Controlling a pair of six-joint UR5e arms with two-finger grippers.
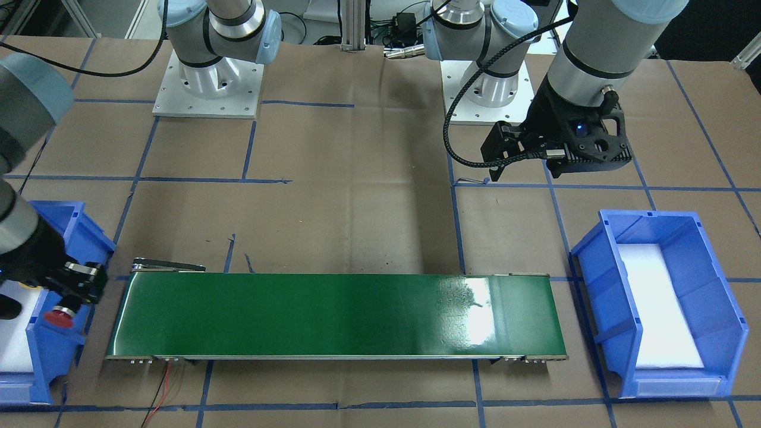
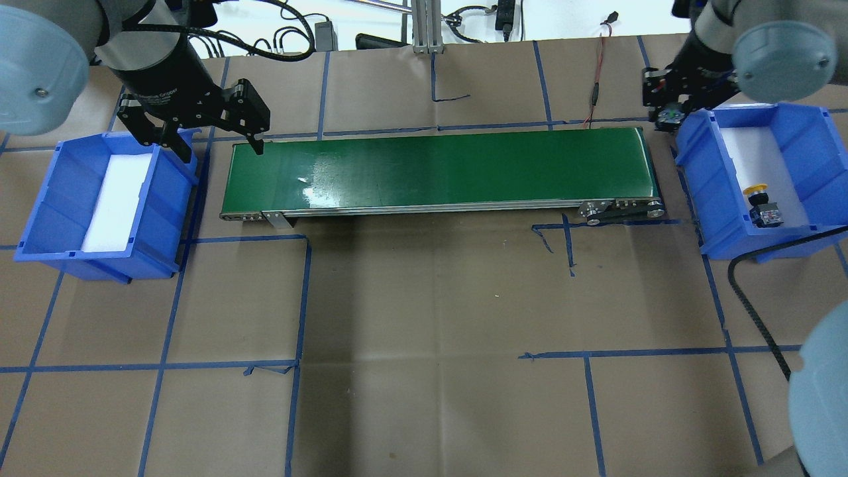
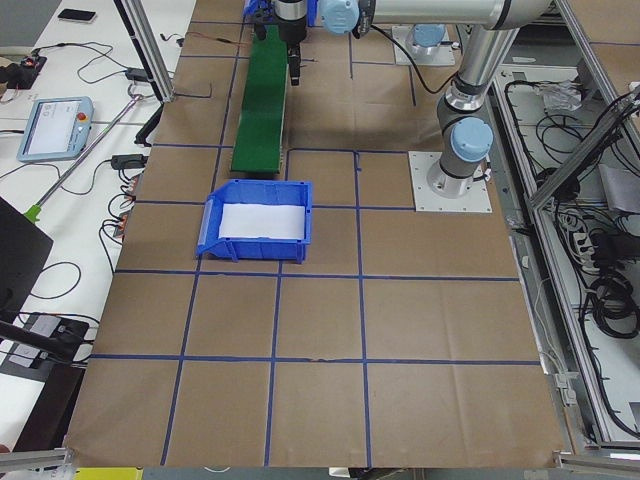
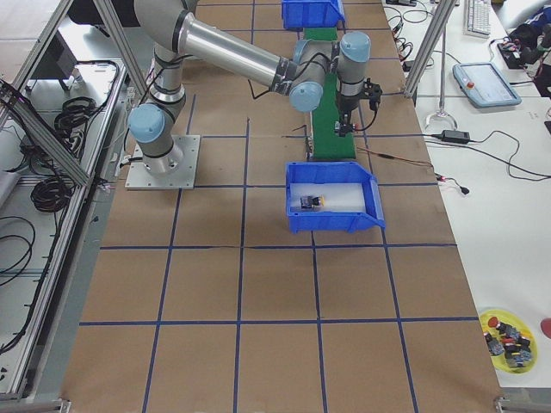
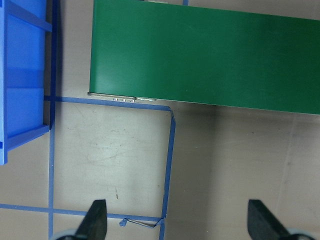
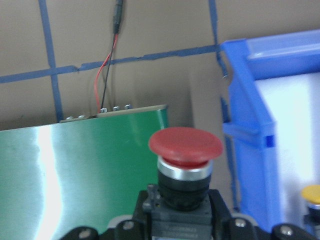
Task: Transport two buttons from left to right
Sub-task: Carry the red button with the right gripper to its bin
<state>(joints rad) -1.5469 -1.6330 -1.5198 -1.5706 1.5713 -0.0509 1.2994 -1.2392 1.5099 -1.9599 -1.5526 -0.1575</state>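
Note:
A red button (image 6: 186, 145) sits sideways in my right gripper (image 2: 669, 116), which is shut on its black body. It hangs by the right end of the green conveyor belt (image 2: 437, 169), at the edge of the right blue bin (image 2: 815, 132). In the front-facing view the red button (image 1: 59, 317) shows over that bin's rim. A yellow button (image 2: 762, 202) lies on the white pad inside that bin. My left gripper (image 2: 218, 142) is open and holds nothing, above the paper beside the belt's long side, near its left end. The left blue bin's white pad is bare.
Red and black wires (image 2: 596, 86) run off the belt's far right corner. A yellow dish (image 4: 508, 331) of spare parts and a teach pendant (image 4: 486, 82) lie on the side bench. Blue tape lines grid the brown paper.

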